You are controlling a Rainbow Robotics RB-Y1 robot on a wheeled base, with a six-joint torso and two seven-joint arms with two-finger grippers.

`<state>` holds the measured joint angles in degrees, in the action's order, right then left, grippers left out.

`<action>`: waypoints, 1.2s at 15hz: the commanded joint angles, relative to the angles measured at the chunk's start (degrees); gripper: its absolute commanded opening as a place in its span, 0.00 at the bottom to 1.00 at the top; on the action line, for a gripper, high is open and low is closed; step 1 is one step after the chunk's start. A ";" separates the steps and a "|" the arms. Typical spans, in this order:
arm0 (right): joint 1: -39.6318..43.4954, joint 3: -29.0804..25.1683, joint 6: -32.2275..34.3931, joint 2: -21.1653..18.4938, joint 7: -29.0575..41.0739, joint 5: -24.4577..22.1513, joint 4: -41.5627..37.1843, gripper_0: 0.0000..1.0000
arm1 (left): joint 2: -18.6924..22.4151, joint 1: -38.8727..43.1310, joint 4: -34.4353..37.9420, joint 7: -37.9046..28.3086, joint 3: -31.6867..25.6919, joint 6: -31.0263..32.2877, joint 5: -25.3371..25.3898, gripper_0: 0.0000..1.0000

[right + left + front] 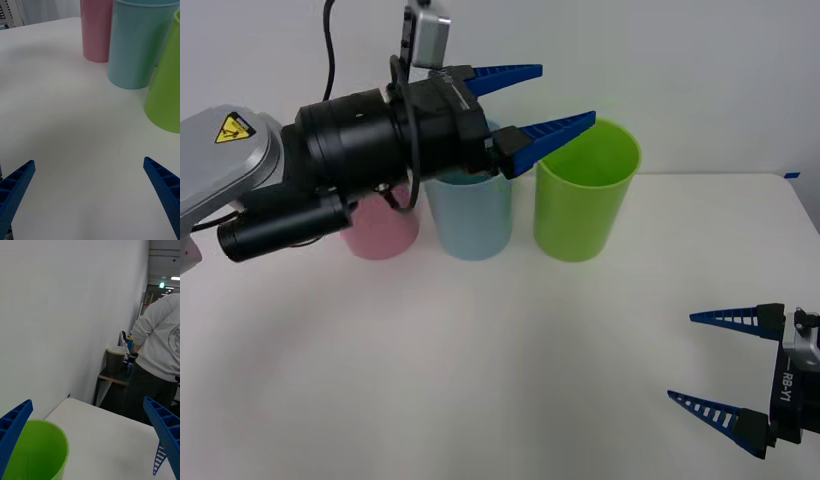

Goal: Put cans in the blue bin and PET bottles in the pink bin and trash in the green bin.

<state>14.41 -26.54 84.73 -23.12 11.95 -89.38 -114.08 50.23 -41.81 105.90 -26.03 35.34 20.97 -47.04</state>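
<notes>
Three tall bins stand in a row at the back of the white table: the pink bin, the blue bin and the green bin. My left gripper hangs open in the air above the blue and green bins, holding nothing; its wrist view looks out past the green bin's rim. My right gripper rests open and empty low over the table's near right part, facing the pink bin, blue bin and green bin. No cans, PET bottles or trash are in view on the white table.
The left arm's black body covers the pink bin's top and part of the blue bin's rim. Bare white table spreads in front of the bins. A white wall rises right behind them. The table's right edge lies past the green bin.
</notes>
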 commanded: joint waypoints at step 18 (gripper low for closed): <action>0.00 0.00 0.00 0.00 0.00 0.00 0.00 1.00 | -12.17 52.62 5.36 -8.34 -41.31 31.59 -28.54 1.00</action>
<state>14.41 -26.54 84.73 -23.12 11.95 -89.39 -114.08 39.98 9.37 111.28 -34.24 -4.75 51.39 -74.61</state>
